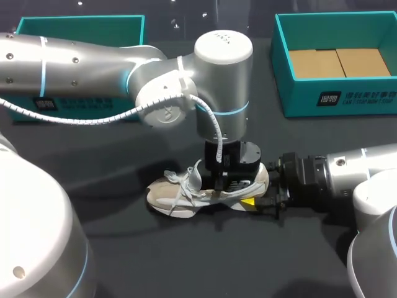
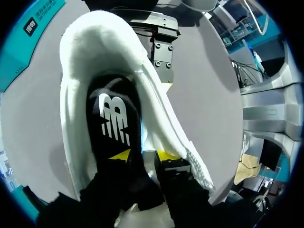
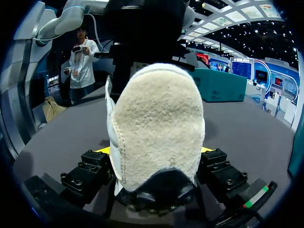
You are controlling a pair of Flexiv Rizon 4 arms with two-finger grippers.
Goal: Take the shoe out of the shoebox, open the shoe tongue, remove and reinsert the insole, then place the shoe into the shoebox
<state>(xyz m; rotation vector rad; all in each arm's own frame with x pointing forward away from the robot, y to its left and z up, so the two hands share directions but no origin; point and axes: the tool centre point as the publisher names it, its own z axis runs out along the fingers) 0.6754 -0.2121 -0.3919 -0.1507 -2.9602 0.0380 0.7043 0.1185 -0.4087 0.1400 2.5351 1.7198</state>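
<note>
Left hand (image 2: 142, 155) is down inside the shoe (image 1: 186, 192), tips by the black insole (image 2: 111, 118); can't tell if it's pinching. Shoe sits mid bench (image 1: 124, 261). Right hand (image 3: 154, 154) squeezes the heel (image 3: 159, 118) from both sides. Far R, teal shoebox (image 1: 322, 99) holds brown card (image 1: 338, 62).

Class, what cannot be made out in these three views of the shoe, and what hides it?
Head view: the left arm covers the shoe's opening and most of the left teal box.
Left wrist view: the left gripper hides the insole's front part.
Right wrist view: the shoe's heel fills the space ahead of the right gripper, hiding the rest of the shoe.
</note>
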